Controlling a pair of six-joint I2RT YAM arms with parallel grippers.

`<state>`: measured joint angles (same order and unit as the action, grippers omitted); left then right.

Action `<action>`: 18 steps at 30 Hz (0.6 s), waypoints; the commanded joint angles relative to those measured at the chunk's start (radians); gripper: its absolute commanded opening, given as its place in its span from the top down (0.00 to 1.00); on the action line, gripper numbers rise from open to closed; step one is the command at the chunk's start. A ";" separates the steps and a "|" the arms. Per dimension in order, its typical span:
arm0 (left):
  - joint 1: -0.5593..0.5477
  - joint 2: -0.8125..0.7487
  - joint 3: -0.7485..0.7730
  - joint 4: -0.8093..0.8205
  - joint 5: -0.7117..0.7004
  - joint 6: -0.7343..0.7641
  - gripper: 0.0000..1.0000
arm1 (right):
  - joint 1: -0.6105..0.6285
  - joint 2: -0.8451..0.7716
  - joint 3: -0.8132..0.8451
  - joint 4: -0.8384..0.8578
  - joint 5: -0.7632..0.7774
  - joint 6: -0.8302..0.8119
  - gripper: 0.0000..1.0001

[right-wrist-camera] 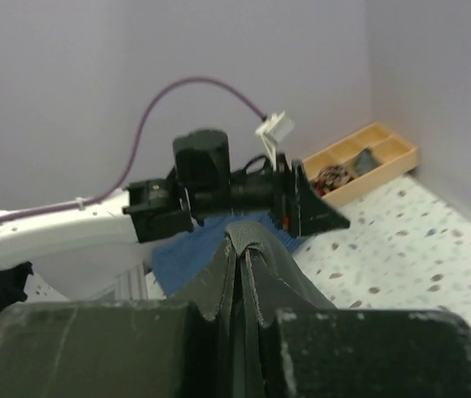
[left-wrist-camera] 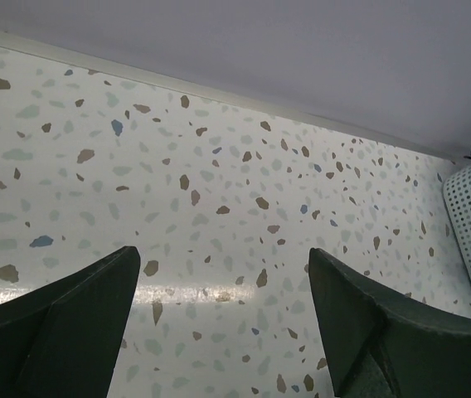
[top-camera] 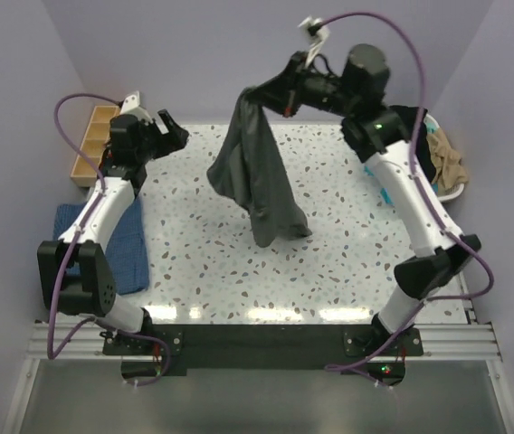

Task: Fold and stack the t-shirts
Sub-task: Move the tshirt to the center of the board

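Hanging from the clamping right pincer [top-camera: 271, 94], the limp charcoal-grey cloth t-shirt [top-camera: 257, 172] lies three o'clock of the wide left pincer [top-camera: 176, 134].

The right gripper [right-wrist-camera: 235, 322] is clamped on a ridge of the charcoal t-shirt [right-wrist-camera: 249, 264], which bunches up between its two dark fingers [right-wrist-camera: 86, 348]. Beyond it, the left arm [right-wrist-camera: 70, 232] reaches across, its purple cable [right-wrist-camera: 192, 86] arching overhead. A blue cloth [right-wrist-camera: 184, 254] lies below that arm. A wooden tray [right-wrist-camera: 378, 156] sits on the speckled table [right-wrist-camera: 422, 249] by the wall, holding what may be small dark parts, too blurred to name.
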<state>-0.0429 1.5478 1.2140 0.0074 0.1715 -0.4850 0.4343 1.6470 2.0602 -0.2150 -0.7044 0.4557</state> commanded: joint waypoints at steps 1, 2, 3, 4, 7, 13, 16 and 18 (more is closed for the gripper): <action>0.023 -0.117 -0.024 0.052 -0.082 -0.020 0.12 | 0.139 0.108 0.027 -0.055 -0.046 -0.032 1.00; 0.024 -0.130 -0.024 0.039 -0.090 -0.017 0.12 | 0.153 0.128 0.028 -0.069 -0.031 -0.054 1.00; 0.026 -0.135 -0.024 0.034 -0.092 -0.010 0.12 | 0.159 0.135 0.023 -0.073 0.021 -0.078 1.00; 0.029 -0.140 -0.019 0.028 -0.092 0.002 0.12 | 0.158 0.146 0.021 -0.092 0.042 -0.080 1.00; 0.032 -0.149 -0.013 -0.001 -0.096 0.019 0.11 | 0.155 0.223 0.104 -0.247 0.227 -0.176 1.00; 0.031 -0.123 -0.028 -0.006 -0.034 0.022 0.14 | 0.100 0.385 0.156 -0.339 0.517 -0.282 1.00; 0.029 -0.092 -0.045 0.017 0.063 0.019 0.16 | 0.077 0.376 0.095 -0.328 0.650 -0.308 1.00; 0.009 -0.062 -0.044 0.029 0.103 0.016 0.16 | 0.051 0.352 0.016 -0.310 0.700 -0.308 1.00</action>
<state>-0.0174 1.4353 1.1851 -0.0029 0.1562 -0.4789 0.5274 2.0399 2.1517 -0.5213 -0.2203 0.2031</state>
